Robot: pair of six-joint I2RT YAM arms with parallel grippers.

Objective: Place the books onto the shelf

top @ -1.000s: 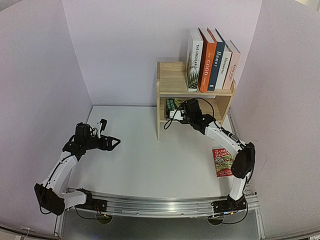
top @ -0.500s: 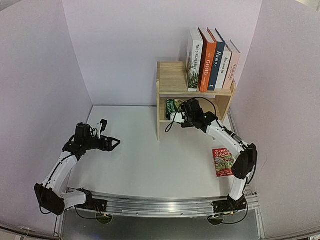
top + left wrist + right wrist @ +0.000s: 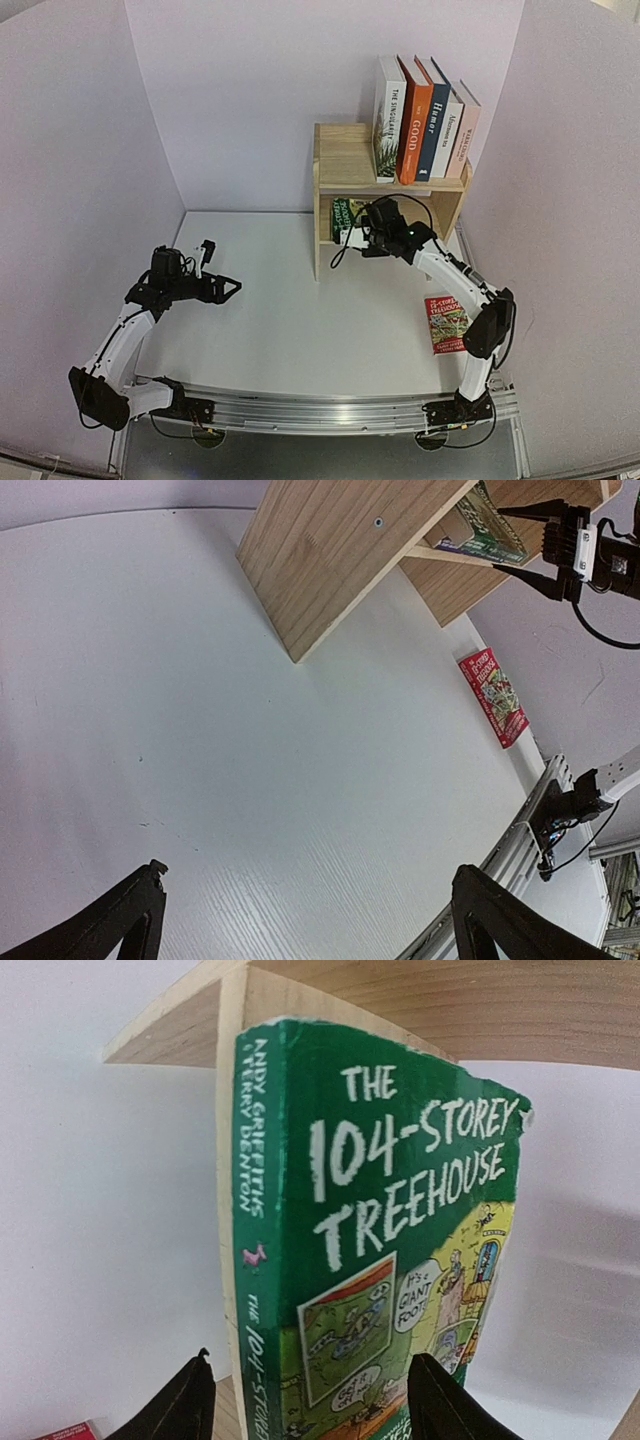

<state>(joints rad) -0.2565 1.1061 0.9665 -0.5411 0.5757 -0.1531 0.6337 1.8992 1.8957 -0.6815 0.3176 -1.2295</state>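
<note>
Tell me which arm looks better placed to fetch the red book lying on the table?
Probably the right arm: the red book lies beside it, while the left arm sits on the far side of the table.

The top camera looks down from above and behind me, over the whole table [image 3: 280,310] to the shelf [image 3: 321,240]. My left wrist sees that shelf low and from afar. My right wrist sits close up to its green book [image 3: 380,1260].

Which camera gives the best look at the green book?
The right wrist view: the green book fills it, title readable. The top view shows a small green patch low in the shelf; the left wrist view, a far-off sliver.
</note>
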